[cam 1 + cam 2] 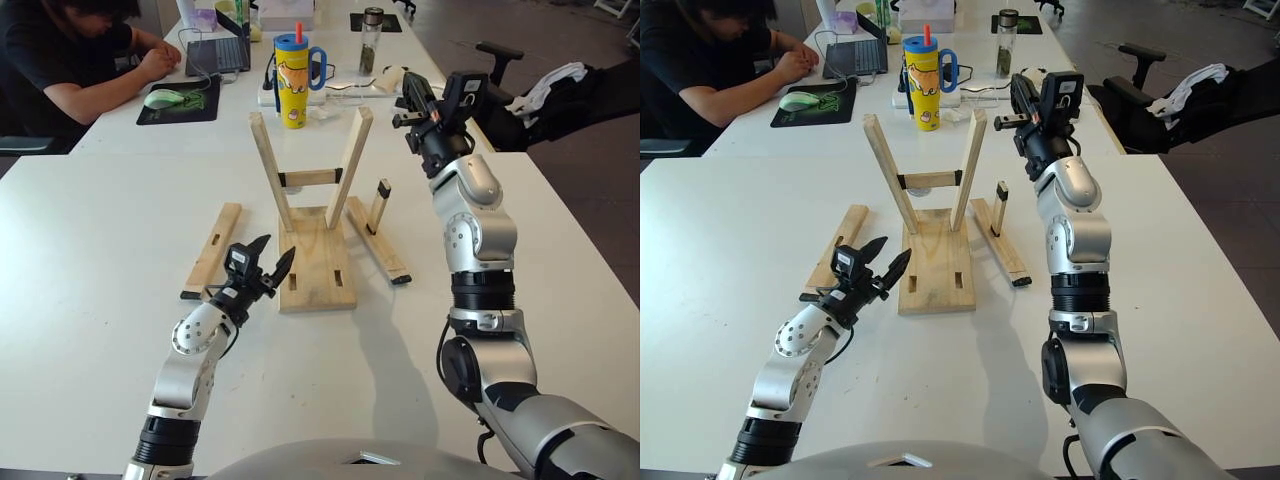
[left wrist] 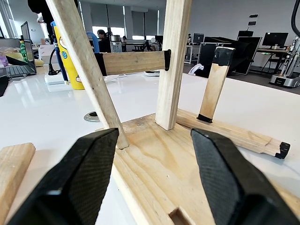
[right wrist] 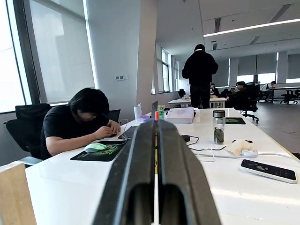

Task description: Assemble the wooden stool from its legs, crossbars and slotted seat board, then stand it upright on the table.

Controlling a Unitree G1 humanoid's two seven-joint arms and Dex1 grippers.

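Nearest on the white table (image 1: 90,260), the left gripper (image 1: 277,247) hovers with its jaws spread wide and nothing in them, just beside the near-left edge of the seat board (image 1: 322,270). The board lies flat mid-table, and two legs (image 1: 352,165) stand up from its far end, joined by a crossbar (image 1: 310,178). A loose leg (image 1: 213,250) lies flat to its left, another leg (image 1: 377,240) to its right. Far right and raised high is the right gripper (image 3: 156,125), fingers pressed together, empty.
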